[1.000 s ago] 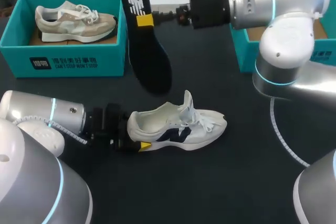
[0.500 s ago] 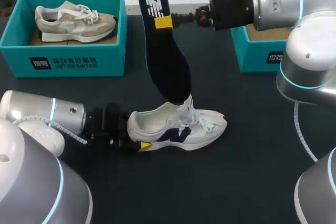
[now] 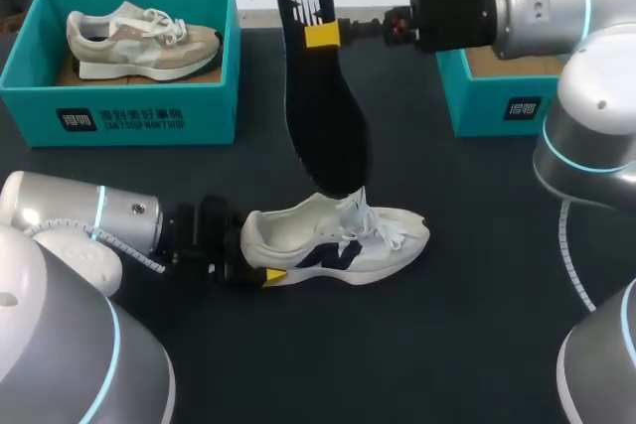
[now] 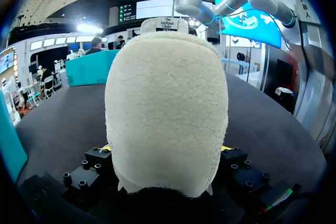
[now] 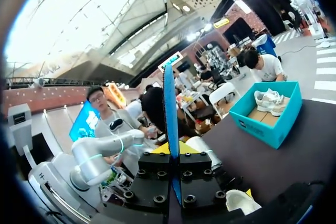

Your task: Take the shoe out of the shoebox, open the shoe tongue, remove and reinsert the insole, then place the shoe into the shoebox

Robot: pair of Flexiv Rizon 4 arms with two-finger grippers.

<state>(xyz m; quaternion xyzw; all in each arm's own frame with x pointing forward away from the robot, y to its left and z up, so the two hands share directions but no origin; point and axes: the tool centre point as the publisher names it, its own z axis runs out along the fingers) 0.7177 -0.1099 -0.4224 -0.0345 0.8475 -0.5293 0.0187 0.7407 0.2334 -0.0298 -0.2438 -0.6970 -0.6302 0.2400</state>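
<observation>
Overhead, right claw (image 3: 323, 35) pinches insole (image 3: 323, 126) above shoe (image 3: 338, 240); left wrist view shows left claw (image 4: 166, 148) clamped on shoe.

Bright, even light from overhead.
Faint soft shadow under shoe (image 3: 338, 240) on dark table (image 3: 467, 285); highlights along silver right arm (image 3: 542, 2); strong white glare overhead in right wrist view.

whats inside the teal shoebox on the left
A beige and grey sneaker sits in the left shoebox on a brown cardboard floor. The front wall hides the floor strip just behind it.
</observation>
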